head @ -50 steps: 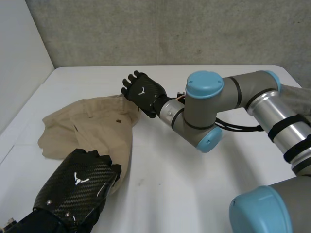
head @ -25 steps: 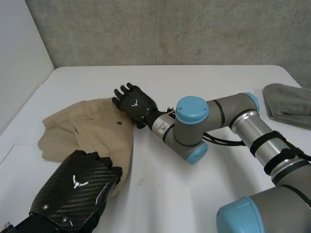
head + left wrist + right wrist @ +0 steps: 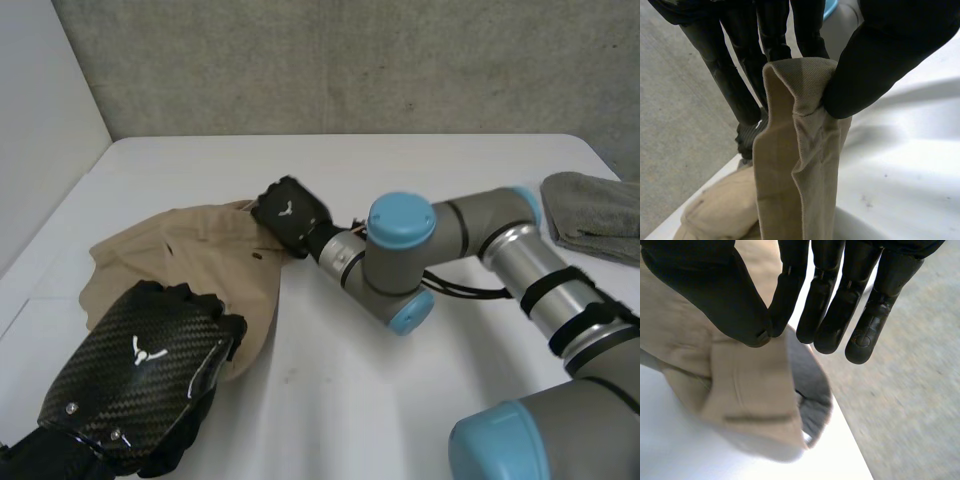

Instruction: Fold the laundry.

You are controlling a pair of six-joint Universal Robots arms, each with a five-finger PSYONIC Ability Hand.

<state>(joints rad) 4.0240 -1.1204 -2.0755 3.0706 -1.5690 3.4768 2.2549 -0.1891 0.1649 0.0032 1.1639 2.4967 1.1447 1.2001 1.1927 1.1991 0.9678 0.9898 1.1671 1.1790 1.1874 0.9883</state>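
Note:
A beige garment (image 3: 190, 265) lies crumpled on the left half of the white table (image 3: 400, 400). My left hand (image 3: 140, 370) is at its near edge. In the left wrist view, that hand's thumb (image 3: 885, 60) and fingers pinch a raised fold of the beige cloth (image 3: 795, 165), which hangs down to the table. My right hand (image 3: 288, 212) is at the garment's far right edge, by the waistband. In the right wrist view, the right hand (image 3: 705, 285) has its thumb pressed to a finger, pinching the cloth's edge (image 3: 750, 400).
A grey towel (image 3: 590, 215) lies bunched at the table's right edge. My right arm (image 3: 470, 240) reaches across the middle of the table. A grey wall stands behind the table, and a white panel stands on the left.
The right hand came down from above the garment onto its far right edge and closed its fingers on the cloth. The left hand rose a little with its fold.

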